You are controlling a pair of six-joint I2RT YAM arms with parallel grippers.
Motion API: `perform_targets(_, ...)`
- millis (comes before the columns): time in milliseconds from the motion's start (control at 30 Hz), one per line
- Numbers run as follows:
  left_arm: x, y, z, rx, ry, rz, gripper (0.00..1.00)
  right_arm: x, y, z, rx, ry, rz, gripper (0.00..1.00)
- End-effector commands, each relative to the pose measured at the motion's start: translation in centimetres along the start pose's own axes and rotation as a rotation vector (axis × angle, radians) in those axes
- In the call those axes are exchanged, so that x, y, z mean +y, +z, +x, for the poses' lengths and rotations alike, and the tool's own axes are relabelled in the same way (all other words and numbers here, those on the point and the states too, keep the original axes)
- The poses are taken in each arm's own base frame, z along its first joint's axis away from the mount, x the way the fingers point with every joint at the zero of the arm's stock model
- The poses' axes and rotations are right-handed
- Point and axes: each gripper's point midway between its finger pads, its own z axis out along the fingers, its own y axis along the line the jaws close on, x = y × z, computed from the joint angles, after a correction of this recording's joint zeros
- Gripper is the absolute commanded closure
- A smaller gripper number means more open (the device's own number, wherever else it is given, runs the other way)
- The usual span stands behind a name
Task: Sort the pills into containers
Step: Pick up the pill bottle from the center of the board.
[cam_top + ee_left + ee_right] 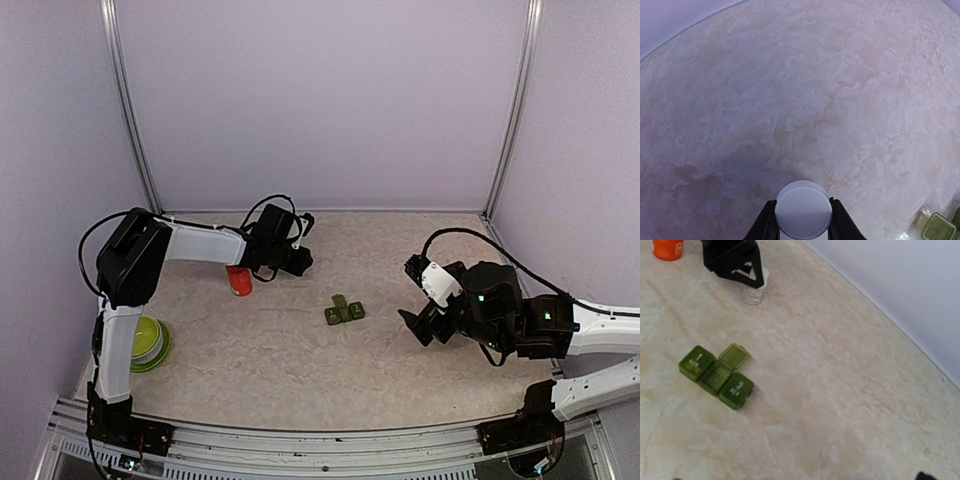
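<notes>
Left gripper (298,258) is clamped on just the white cap (803,209) of the little bottle (753,294), so it could slip or tip. Pill box (695,363) sits mid-table, well apart, middle lid open.

Pale marbled tabletop (840,75): looked stone-patterned, matt, faintly mottled.
Dark green three-compartment containers (715,376): were translucent plastic, glossy, smooth.
White round cap (803,210): appeared smooth, satin plastic.
Orange-red cylindrical bottle (668,248): looked like shiny plastic.
</notes>
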Motion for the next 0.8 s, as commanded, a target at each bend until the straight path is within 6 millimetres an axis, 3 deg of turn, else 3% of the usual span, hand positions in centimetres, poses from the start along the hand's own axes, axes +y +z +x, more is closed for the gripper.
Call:
perform_targets(0,-0.1,0.1,-0.5,-0.006,0.001,0.008,0.88,-0.2,0.0,0.1,-0.008,0.011,0.006,0.00)
perform_targets(167,-0.8,-0.7,-1.2,-0.018,-0.012,0.045,0.93,-0.1,0.1,0.0,-0.010,0.017,-0.001,0.00)
perform_targets(300,-2.1,-2.6,-2.3,-0.051,-0.020,0.106,0.95,0.2,0.0,-0.2,-0.019,0.030,-0.015,0.00)
perform_targets(533,-4.5,-7.8,-4.8,-0.152,-0.028,0.215,0.95,0.6,-0.6,-1.6,-0.083,0.096,-0.064,0.00)
perform_targets(767,-8.2,-13.2,-5.6,-0.241,-0.020,0.390,0.96,2.1,-2.5,-4.5,-0.249,0.213,-0.217,0.00)
